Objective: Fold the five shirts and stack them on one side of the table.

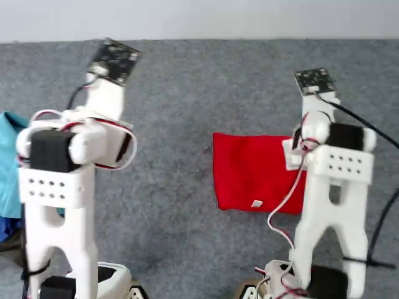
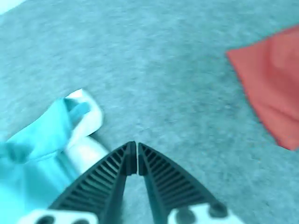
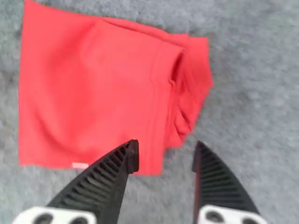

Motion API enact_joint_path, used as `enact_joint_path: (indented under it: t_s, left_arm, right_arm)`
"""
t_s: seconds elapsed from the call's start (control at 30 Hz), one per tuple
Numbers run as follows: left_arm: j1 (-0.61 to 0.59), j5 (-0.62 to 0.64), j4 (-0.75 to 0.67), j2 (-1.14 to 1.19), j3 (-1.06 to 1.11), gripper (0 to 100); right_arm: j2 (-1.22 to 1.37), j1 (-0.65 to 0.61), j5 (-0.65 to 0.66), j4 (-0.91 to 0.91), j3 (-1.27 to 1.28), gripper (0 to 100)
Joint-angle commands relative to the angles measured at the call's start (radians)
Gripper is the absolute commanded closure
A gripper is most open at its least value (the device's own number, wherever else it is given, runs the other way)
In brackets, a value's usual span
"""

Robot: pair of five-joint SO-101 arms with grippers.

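From the high view I have the red shirt [image 1: 252, 177] lying folded on the bench [image 1: 181, 87] at about 3 o'clock of centre, partly under the right arm. It is a flat, near-square packet, and the arm hides its far side, so I cannot call a long axis.

The right gripper [image 3: 166, 151] hangs directly over the red shirt's bunched edge. Its jaws are spread and it is holding nothing.

The teal shirt [image 1: 7, 163] sits crumpled at the 9 o'clock edge of the bench, beside the left arm. In the left wrist view it has some white cloth among it.

The left gripper [image 2: 137, 153] has its jaws pressed together and empty. It is above bare bench, with the teal heap close beside it and the red shirt well apart from it, toward 3 o'clock.

The red one still has its bunched edge to tidy, and after that the next move turns on the teal heap. It lies toward 9 o'clock from both grippers, and the left arm is plainly the nearer. I would need its jaws open before reaching in.
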Motion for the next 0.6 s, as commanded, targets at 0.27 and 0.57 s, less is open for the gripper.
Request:
enact_joint_path:
  t_s: [0.27,0.57]
  left_arm:
    - [-0.219,-0.015,0.012,-0.077,0.001,98]
    - [-0.224,-0.015,0.012,-0.069,0.001,98]
  right_arm:
    - [0.318,-0.048,-0.028,-0.084,-0.242,79.0]
    - [0.450,-0.038,-0.028,-0.090,-0.324,79.0]
